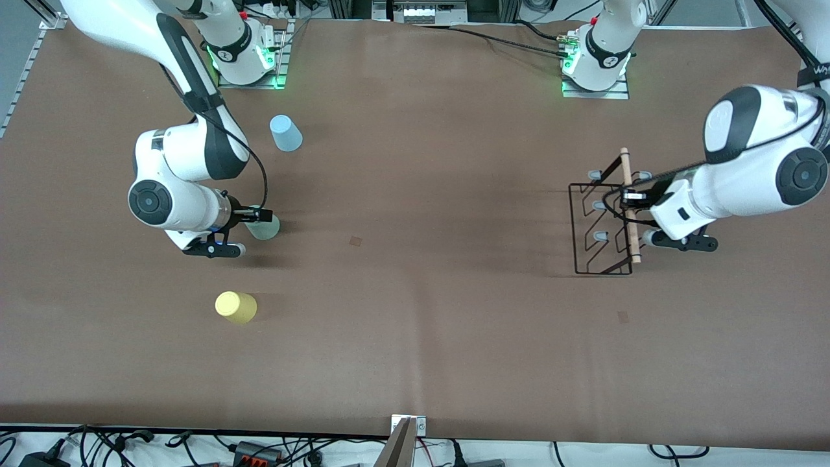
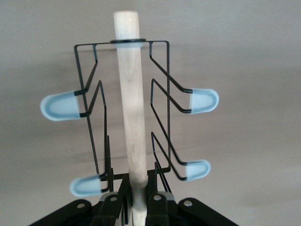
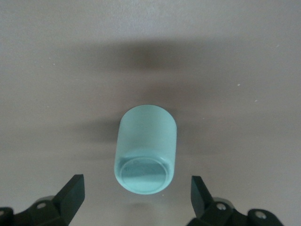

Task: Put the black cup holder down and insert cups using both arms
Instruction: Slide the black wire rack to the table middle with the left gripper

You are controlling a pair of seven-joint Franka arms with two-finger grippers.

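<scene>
Wrist views show us what the front hides: left hand clamped on the black cup holder's wooden rod, right hand spread beside the green cup on the desk.

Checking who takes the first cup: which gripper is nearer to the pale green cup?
Right. The right gripper is open astride the pale green cup, not yet gripping. The left gripper is shut on the black cup holder's wooden handle, at the left arm's end of the table.

No readable text, label or number anywhere.
</scene>
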